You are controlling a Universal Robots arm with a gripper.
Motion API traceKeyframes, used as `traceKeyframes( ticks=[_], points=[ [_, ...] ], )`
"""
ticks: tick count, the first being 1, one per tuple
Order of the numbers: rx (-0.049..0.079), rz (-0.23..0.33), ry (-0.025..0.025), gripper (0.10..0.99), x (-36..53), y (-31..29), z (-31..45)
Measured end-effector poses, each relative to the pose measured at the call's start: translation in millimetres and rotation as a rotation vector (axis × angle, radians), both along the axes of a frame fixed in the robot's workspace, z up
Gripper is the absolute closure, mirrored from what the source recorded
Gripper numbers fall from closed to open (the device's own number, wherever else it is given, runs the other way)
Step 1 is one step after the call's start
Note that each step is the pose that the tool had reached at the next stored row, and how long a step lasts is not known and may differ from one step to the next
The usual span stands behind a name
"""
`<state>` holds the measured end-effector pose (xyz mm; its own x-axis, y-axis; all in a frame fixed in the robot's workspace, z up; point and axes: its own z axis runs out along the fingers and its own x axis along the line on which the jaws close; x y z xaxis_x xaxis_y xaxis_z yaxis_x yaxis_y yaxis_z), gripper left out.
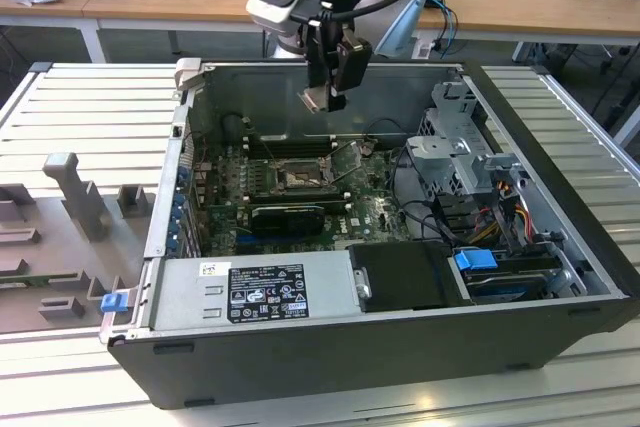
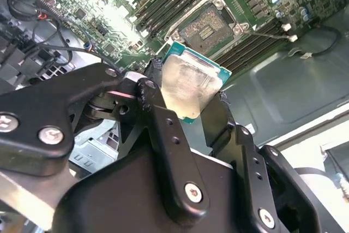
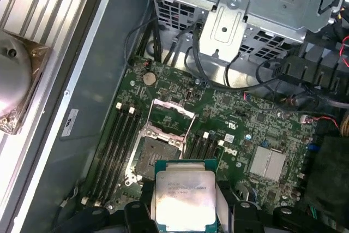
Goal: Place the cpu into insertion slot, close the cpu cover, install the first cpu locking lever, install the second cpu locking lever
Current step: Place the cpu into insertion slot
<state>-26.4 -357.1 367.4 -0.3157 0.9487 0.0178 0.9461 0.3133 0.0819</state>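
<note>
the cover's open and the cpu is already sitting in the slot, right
Not quite. The cover is open, but the cpu is not in the slot: the gripper holds it above the board, and the slot lies bare, as the first wrist view shows.
</note>
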Motion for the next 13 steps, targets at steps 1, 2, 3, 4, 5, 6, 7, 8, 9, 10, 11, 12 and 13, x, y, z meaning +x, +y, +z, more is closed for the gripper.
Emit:
traceKeyframes(
  ticks=[1, 2, 3, 4, 5, 6, 7, 8, 9, 10, 11, 12, 13],
  points=[
    [0.0, -0.012, 0.0, 0.561, 0.0, 0.0, -0.1],
    [0.0, -0.021, 0.0, 0.561, 0.0, 0.0, -0.1],
    [0.0, -0.035, 0.0, 0.561, 0.0, 0.0, -0.2],
    [0.0, -0.049, 0.0, 0.561, 0.0, 0.0, -0.2],
    [0.0, -0.058, 0.0, 0.561, 0.0, 0.0, -0.2],
    [0.0, -0.069, 0.0001, 0.561, 0.0, 0.0, -0.3],
    [0.0, -0.078, 0.0, 0.561, 0.0, 0.0, -0.4],
    [0.0, -0.088, 0.0, 0.561, 0.0, 0.0, -0.4],
    [0.0, -0.107, 0.0, 0.561, 0.0, 0.0, -0.6],
    [0.0, -0.118, 0.0, 0.561, 0.0, 0.0, -0.6],
    [0.0, -0.132, 0.0, 0.561, 0.0, 0.0, -0.8],
    [0.0, -0.15, 0.0, 0.561, 0.0, 0.0, -0.9],
    [0.0, -0.161, 0.0, 0.561, 0.0, 0.0, -1.0]
  ],
)
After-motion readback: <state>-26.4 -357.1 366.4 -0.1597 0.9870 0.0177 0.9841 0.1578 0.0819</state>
